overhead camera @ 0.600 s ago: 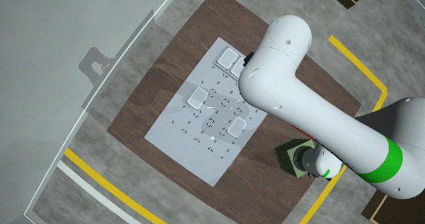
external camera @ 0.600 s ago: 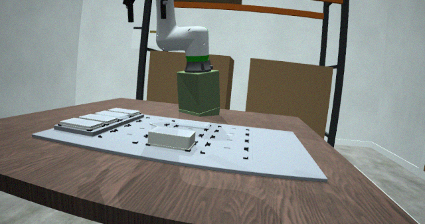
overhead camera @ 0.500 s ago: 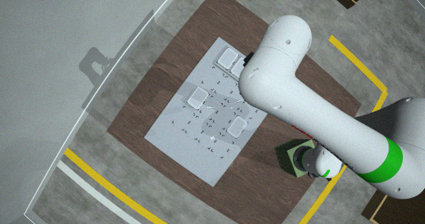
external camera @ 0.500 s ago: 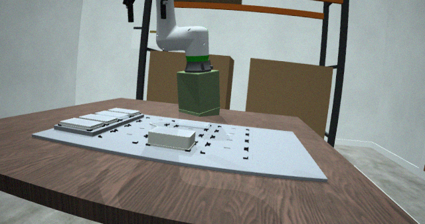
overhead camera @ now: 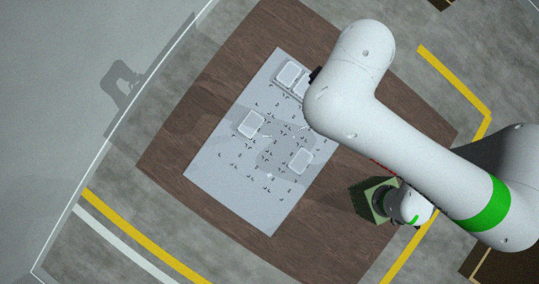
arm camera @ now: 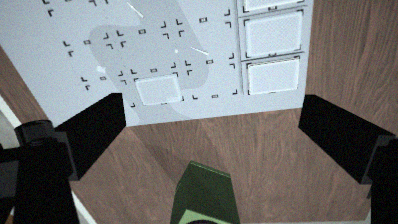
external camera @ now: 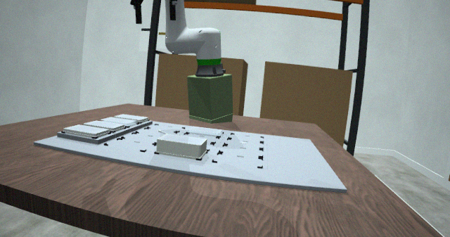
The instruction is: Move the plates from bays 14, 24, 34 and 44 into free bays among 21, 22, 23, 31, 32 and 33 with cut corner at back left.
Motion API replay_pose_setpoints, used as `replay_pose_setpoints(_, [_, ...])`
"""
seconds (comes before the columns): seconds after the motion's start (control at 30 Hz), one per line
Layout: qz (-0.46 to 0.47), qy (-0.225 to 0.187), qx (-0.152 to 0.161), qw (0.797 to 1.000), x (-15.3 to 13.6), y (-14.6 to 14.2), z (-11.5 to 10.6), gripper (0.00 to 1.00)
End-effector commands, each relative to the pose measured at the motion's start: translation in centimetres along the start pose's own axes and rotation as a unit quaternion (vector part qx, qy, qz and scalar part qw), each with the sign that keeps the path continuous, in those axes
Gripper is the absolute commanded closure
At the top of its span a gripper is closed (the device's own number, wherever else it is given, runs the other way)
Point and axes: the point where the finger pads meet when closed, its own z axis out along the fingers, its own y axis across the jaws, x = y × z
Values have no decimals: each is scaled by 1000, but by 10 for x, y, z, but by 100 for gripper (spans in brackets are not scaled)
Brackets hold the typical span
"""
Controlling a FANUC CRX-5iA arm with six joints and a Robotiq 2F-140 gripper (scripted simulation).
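Observation:
My gripper (external camera: 155, 20) (arm camera: 212, 110) is open and empty, high up; the arm hides it in the top view. Sealed plates stand on column 4's raised strip: bay 14 (external camera: 132, 117) (arm camera: 273, 76), bay 24 (external camera: 117, 121) (arm camera: 273, 34), bay 34 (overhead camera: 300, 87) (external camera: 105, 125) and bay 44 (overhead camera: 289, 74) (external camera: 86, 129). Bays 21, 22, 23, 31, 32 and 33 hold no plates. A white scrap (overhead camera: 269, 174) (arm camera: 100, 69) lies in bay 21. Thin white sticks lie in bay 23 (overhead camera: 302, 130) (arm camera: 199, 53) and bay 32 (overhead camera: 267, 134) (arm camera: 134, 12).
A sealed plate (overhead camera: 301, 161) (arm camera: 158, 90) sits in bay 12. The taller deep-well block (overhead camera: 251, 124) (external camera: 181, 147) sits in bay 42. A tiny white dot (overhead camera: 293, 136) (arm camera: 176, 51) lies between bays 22 and 23. The green pedestal (external camera: 211, 98) (arm camera: 205, 187) stands beyond the deck's front edge.

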Motion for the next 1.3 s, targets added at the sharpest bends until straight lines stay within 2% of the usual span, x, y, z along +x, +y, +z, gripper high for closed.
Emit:
replay_pose_setpoints(0.0, [33,5,-3,999,5,-3,8,30])
replay_pose_setpoints(0.43, [149,19,-12,989,25,-17,54,30])
replay_pose_setpoints(0.5, [149,19,-12,989,25,-17,54,30])
replay_pose_setpoints(0.63, [185,24,-14,982,30,-22,69,30])
replay_pose_setpoints(1.0, [289,40,-16,956,42,-35,111,30])
replay_pose_setpoints(1.07, [289,40,-16,956,42,-35,111,30])
replay_pose_setpoints(1.27, [353,51,-14,934,48,-43,134,30])
